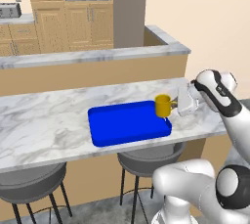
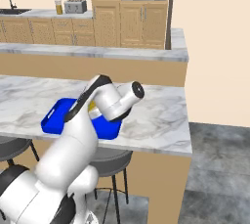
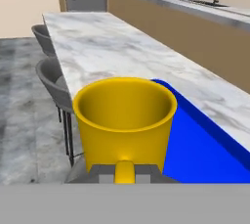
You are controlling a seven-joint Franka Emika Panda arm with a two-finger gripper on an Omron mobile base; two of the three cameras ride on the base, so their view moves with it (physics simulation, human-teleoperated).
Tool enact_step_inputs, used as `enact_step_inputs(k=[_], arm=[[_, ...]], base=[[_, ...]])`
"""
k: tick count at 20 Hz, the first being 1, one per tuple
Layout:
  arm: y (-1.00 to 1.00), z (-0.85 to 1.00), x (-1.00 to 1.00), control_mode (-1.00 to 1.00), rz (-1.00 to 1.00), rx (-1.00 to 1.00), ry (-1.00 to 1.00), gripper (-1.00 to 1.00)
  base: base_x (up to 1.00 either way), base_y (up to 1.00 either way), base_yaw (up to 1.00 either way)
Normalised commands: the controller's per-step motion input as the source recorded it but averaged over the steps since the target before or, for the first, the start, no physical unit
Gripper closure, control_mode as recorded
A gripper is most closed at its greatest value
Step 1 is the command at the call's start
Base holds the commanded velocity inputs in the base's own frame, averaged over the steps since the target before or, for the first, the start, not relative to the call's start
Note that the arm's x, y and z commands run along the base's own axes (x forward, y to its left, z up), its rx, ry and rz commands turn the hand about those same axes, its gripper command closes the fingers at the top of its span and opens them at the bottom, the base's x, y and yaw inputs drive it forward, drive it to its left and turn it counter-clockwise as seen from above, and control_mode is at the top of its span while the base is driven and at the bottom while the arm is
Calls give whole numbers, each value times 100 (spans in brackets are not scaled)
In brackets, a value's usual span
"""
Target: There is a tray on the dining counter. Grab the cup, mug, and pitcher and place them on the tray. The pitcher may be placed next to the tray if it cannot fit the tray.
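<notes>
Gripping mug [image 1: 163, 105] – gripper [image 1: 172, 105] at tray [image 1: 122, 125] edge

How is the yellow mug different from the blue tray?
The mug is yellow, the tray bright blue. The mug is small, round and deep, the tray wide, flat and low-rimmed. The mug is held by its handle in the shut claw at the tray's right end, while the tray lies flat on the dining counter. Both look empty.
</notes>
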Motion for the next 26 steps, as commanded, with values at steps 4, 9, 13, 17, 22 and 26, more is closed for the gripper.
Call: enact_step_inputs(k=[4, 9, 13, 17, 22, 26], arm=[[-7, -25, 49, -100, 16, 0, 1, 100], [-1, -19, 51, -100, 7, 0, 0, 100], [0, -1, 56, -100, 0, 0, 0, 100], [0, -17, 20, -100, 0, 0, 0, 100], [0, -38, 0, -100, 0, 0, 0, 100], [0, -40, 0, -100, 0, 0, 0, 100]], base=[[0, 0, 0], [0, 0, 0], [0, 0, 0], [0, 0, 0], [0, 0, 0], [0, 0, 0]])
